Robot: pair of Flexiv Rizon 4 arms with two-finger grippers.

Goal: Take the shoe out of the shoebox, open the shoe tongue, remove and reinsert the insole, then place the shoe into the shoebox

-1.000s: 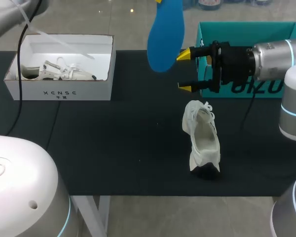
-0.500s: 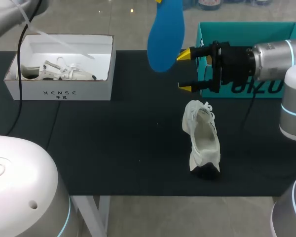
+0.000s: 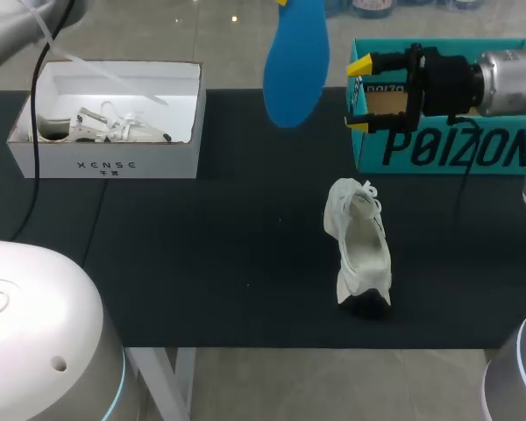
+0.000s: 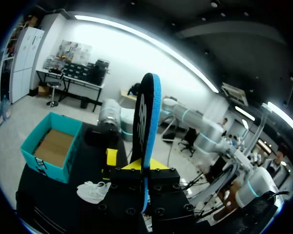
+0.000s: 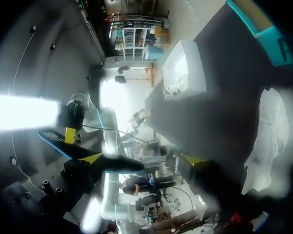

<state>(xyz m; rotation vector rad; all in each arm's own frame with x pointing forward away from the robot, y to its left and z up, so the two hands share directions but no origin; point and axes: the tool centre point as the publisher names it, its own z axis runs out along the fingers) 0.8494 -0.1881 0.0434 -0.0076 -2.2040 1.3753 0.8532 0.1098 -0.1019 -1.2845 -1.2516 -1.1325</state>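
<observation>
A blue insole hangs upright above the table's far edge, its top end pinched by my left gripper, which is shut on it; the insole rises edge-on from between the fingers. Only a yellow tip of that gripper shows in the head view. My right gripper stands open, level, to the right of the insole and apart from it, in front of the teal shoebox. In the right wrist view its gripper is open and the insole is off to one side. The white shoe lies on the dark mat, tongue pulled open.
A white box holding another pale shoe stands at the back left. The black mat covers the table; its front edge runs close below the white shoe.
My right gripper has drawn back to the right and slightly farther away, from beside the insole to the teal shoebox's front. The insole, left gripper and shoe have stayed put.
</observation>
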